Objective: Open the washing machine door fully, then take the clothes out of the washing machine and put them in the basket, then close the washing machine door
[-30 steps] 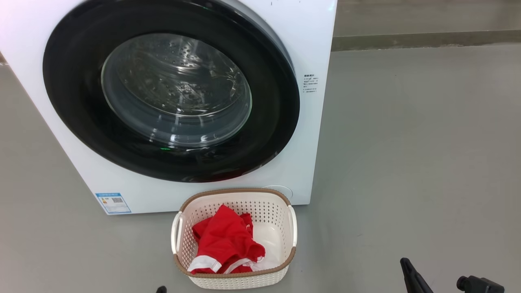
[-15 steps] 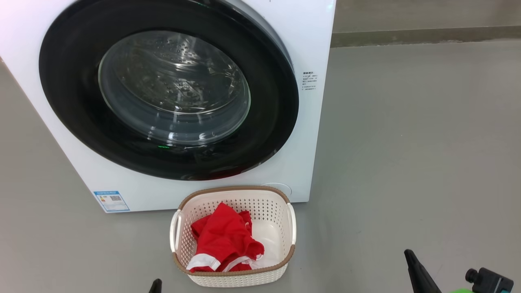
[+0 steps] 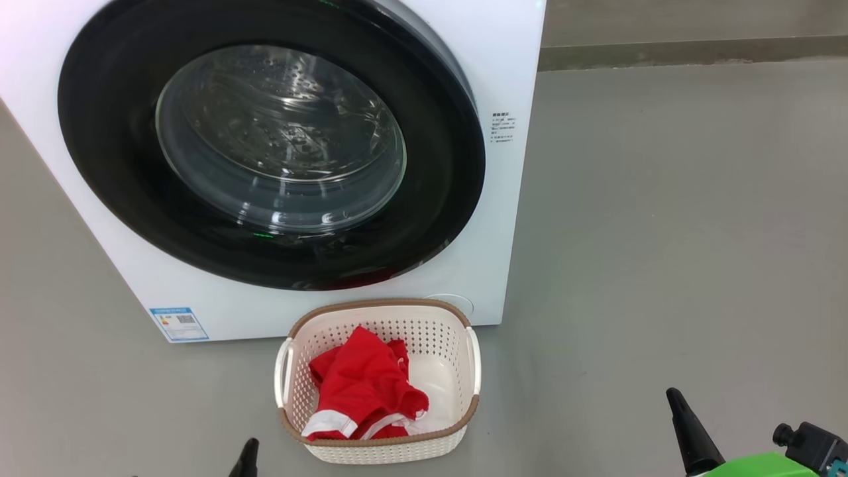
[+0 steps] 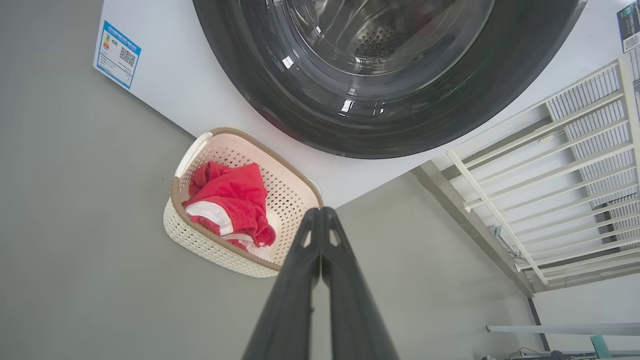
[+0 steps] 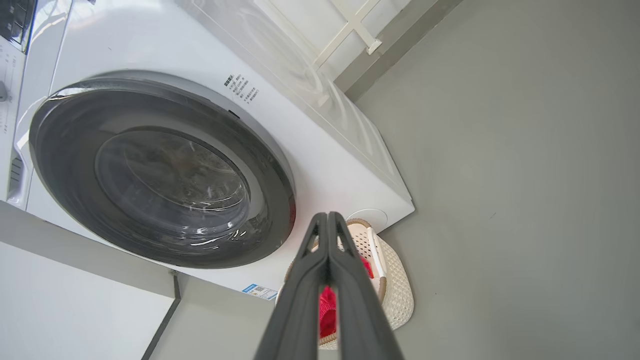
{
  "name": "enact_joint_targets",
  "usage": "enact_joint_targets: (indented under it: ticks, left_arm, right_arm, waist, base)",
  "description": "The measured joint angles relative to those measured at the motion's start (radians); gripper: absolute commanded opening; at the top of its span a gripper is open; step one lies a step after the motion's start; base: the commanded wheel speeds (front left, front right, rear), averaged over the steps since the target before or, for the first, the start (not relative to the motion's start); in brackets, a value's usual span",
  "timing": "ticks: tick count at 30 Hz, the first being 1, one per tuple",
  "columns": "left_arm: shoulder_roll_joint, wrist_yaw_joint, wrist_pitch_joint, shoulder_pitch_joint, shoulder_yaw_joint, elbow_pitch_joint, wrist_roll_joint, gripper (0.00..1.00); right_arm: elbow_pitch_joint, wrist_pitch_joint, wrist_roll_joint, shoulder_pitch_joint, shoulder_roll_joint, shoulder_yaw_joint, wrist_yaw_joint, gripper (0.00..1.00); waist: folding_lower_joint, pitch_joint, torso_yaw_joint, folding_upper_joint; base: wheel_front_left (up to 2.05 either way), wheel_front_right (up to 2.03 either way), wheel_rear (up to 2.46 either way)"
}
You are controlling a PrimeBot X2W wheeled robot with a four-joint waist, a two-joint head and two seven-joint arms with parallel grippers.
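Grey floor [image 3: 662, 232] lay under both arms, where the left gripper [image 4: 320, 214] and right gripper [image 5: 328, 217] hung empty, fingers pressed together. Just beyond, the clothes [image 3: 361, 391] lay inside the basket [image 3: 371, 454], close before the washing machine [image 3: 517, 59], whose washing machine door [image 3: 106, 165] sat closed.

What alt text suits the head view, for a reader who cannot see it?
A white washing machine, its round black-rimmed door closed, stands at upper left. Before it, on the grey floor, a cream basket holds red clothes. The left end effector and right end effector show at bottom.
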Motion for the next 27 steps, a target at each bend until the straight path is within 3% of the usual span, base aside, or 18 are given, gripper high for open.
enact_joint_targets:
  ticks: [27]
  left_arm:
    - [-0.014,-0.059,0.057,-0.055,0.072,0.008,-0.277,0.0]
  right_arm:
    - [-0.006,0.069,0.283,-0.065,-0.006,-0.038,0.0,0.0]
  waist:
    - [0.0,0.018,-0.007,0.0]
  base:
    - [0.0,0.0,0.0]
